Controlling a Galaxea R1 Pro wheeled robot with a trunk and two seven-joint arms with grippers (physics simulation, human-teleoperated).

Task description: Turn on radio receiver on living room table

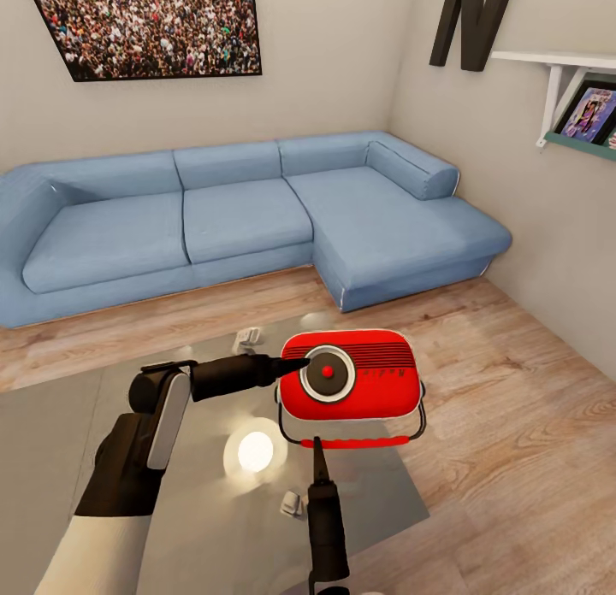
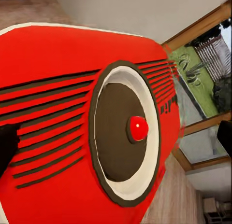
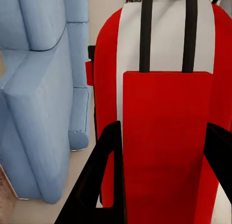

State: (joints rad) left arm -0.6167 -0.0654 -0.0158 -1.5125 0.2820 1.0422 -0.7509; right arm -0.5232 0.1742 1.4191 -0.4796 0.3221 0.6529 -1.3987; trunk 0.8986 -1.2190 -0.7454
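Red, one radio receiver (image 1: 355,387) is held in the air above the right edge of the glossy grey counter (image 1: 60,424), before one blue sofa (image 1: 214,219). Two hands: the left hand (image 1: 295,366) points its tip at the dial; I cannot tell its opening. The right hand (image 3: 162,180) grips the radio's red handle between its fingers.

Blue L-shaped sofa (image 1: 239,219) against beige walls (image 1: 342,56), light wood floor (image 1: 513,390).

Blue L-shaped sofa (image 1: 239,219) against wall; crowd photo (image 1: 150,26) above; white shelf (image 1: 569,73) at right
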